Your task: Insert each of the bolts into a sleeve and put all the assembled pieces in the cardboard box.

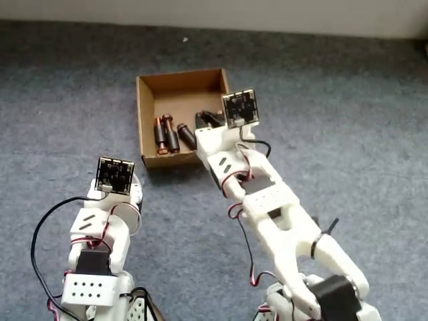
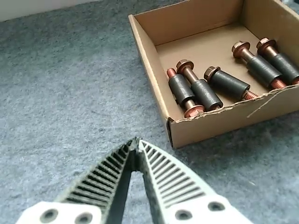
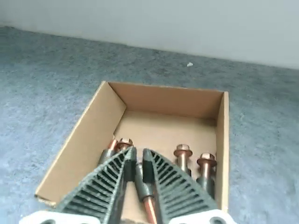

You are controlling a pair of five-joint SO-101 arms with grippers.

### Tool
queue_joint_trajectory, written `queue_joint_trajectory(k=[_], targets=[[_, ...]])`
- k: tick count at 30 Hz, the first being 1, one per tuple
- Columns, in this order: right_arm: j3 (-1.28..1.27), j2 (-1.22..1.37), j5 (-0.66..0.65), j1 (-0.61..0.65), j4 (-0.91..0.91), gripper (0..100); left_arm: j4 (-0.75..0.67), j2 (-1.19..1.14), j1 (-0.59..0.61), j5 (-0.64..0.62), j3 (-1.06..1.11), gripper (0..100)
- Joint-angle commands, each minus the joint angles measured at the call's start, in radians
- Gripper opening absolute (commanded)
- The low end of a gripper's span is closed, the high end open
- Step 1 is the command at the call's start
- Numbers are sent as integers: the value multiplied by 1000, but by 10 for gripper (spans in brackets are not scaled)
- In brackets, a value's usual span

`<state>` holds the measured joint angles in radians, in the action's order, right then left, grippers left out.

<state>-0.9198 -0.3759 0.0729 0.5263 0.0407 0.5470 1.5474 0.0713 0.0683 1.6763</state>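
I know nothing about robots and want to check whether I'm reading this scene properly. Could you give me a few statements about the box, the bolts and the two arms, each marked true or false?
1. The cardboard box holds five assembled pieces. True.
2. The pieces stand upright in the box. False: they lie on their sides on the box floor.
3. The jaws of the left arm are wide open. False: they are shut, tips touching, over the grey carpet outside the box.
4. The right arm stretches out to the box, with its jaws above the pieces. True.
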Motion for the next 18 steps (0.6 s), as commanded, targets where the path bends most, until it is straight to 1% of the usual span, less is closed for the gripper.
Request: queue_joint_trajectory(k=[1,13,18], targets=[[-71,-203,-5,-13,-125,5,-21,13,7,9,25,11],[-521,-860,-8,-16,-412,5,-21,13,8,9,25,11],[-657,-1133,-5,-85,-541,5,-21,12,7,9,25,11]])
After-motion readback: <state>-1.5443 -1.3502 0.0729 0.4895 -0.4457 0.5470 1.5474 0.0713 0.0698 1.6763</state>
